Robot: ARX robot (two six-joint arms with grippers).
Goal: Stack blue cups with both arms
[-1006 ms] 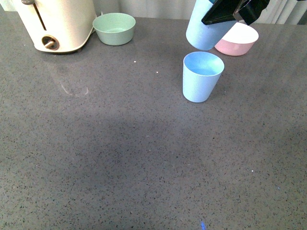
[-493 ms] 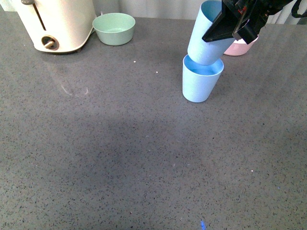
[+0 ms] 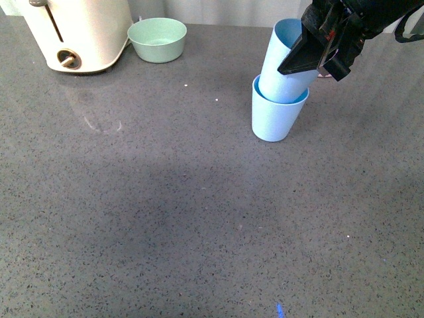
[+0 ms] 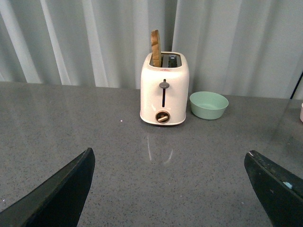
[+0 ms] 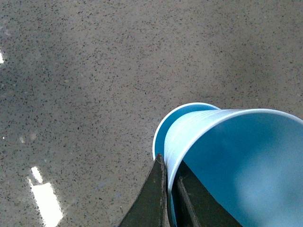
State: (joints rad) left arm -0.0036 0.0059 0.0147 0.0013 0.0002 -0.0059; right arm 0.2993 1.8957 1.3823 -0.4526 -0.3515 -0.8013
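Observation:
One light blue cup (image 3: 271,119) stands upright on the dark grey counter at the right of the front view. My right gripper (image 3: 299,61) is shut on the rim of the second blue cup (image 3: 283,63), which is tilted with its base inside the standing cup's mouth. In the right wrist view the held cup (image 5: 236,161) fills the lower right, its wall pinched between my right gripper's (image 5: 169,189) fingers, with the standing cup's rim (image 5: 163,127) behind it. My left gripper (image 4: 175,189) is open and empty over bare counter, out of the front view.
A cream toaster (image 3: 79,33) stands at the back left, also in the left wrist view (image 4: 164,90). A green bowl (image 3: 158,40) sits beside it, also in the left wrist view (image 4: 209,105). The pink bowl is hidden behind the right arm. Curtains close off the back.
My right gripper has lowered the held blue cup from above the standing cup until its base entered the standing cup's mouth. The standing cup has not moved.

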